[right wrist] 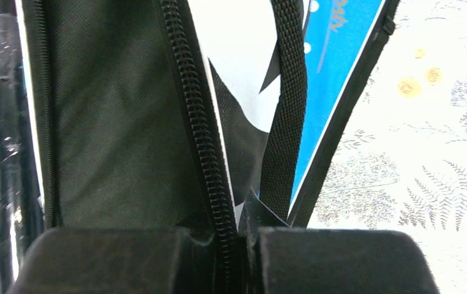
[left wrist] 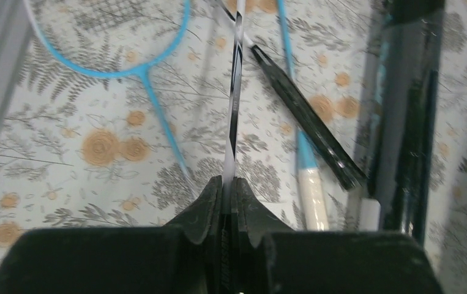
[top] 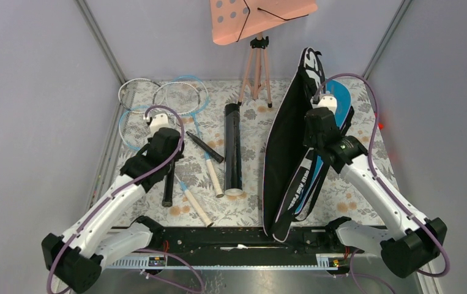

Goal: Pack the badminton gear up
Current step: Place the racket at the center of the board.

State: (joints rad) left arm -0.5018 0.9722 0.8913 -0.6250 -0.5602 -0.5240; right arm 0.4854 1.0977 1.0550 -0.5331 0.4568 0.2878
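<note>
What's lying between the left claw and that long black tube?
Top view: a black racket handle and a cream-wrapped racket handle, between left gripper and black tube.

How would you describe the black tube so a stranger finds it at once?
On the flowered table, look midway between the rackets and the black bag. The black tube lies there, far thicker than any racket handle, with a pale near end.
</note>
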